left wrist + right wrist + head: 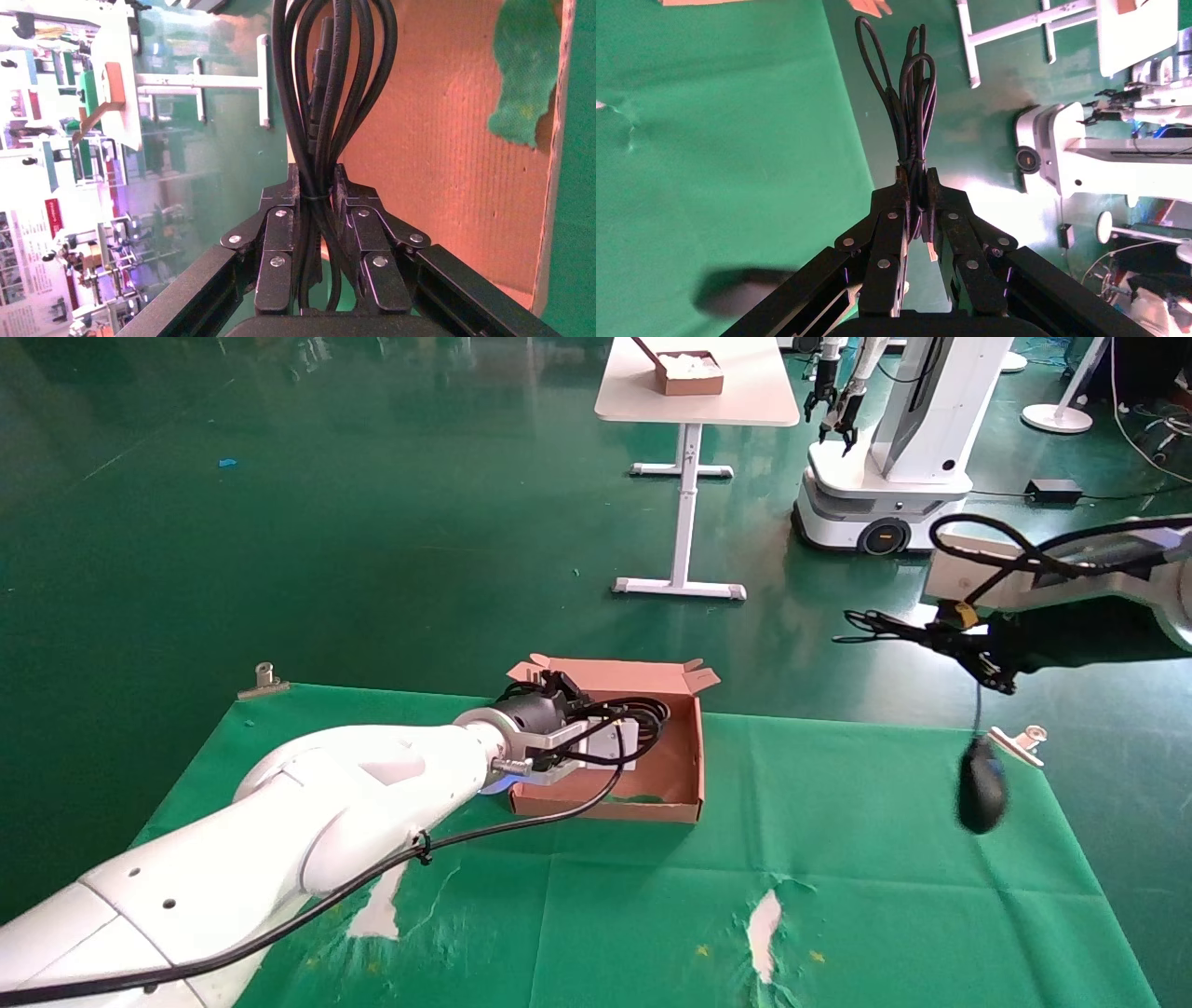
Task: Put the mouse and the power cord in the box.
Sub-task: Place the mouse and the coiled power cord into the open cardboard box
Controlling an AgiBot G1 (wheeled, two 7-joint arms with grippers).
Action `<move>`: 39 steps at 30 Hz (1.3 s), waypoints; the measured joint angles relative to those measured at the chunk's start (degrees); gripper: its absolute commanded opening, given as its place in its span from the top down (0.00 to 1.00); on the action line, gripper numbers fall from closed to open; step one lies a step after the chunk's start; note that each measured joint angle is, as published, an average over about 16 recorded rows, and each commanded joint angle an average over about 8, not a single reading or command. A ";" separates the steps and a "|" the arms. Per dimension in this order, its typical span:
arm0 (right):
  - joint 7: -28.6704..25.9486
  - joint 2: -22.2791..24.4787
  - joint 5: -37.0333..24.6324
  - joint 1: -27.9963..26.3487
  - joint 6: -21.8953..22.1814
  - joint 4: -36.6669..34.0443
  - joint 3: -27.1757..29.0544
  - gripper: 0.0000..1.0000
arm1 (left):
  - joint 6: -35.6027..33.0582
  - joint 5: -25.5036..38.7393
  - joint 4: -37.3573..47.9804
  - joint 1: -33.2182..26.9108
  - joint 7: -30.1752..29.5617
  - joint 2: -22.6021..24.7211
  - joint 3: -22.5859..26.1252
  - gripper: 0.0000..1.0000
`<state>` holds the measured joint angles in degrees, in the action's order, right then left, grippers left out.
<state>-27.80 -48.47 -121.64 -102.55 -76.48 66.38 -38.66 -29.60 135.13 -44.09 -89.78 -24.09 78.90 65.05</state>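
Observation:
The brown cardboard box [691,747] lies open at the far middle of the green cloth. My left gripper [557,691] reaches into it, shut on the bundled loops of the thick black power cord [643,712]. In the left wrist view the power cord [320,105] runs between the fingers [281,210] over the box floor [436,140]. My right gripper [942,637] is raised over the table's right side, shut on the bunched thin wire [912,105]. The black mouse [982,794] dangles below it above the cloth, and shows as a dark blur [733,291] in the right wrist view.
Metal clamps [265,680] [1020,740] pin the green cloth at the far corners. The cloth has white tears [764,919] [377,905] near the front. Beyond stand a white table with a smaller box [691,374] and another robot [885,477].

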 measured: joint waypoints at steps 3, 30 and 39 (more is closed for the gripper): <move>-0.62 -0.07 -0.09 -0.21 -0.30 0.86 0.03 1.00 | 1.19 -0.30 0.43 -0.85 -2.59 -0.01 3.26 0.00; 2.14 -5.21 2.80 0.34 1.33 0.69 -0.50 1.00 | 6.15 4.98 20.87 -9.34 -22.20 -2.45 13.37 0.00; 5.96 -10.70 3.07 0.53 4.97 -3.95 -1.54 1.00 | 8.10 11.69 31.40 -10.54 -27.81 -2.72 14.63 0.00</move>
<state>-21.84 -59.17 -118.57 -102.02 -71.51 62.43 -40.19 -21.50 146.82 -12.69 -100.32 -51.90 76.18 79.68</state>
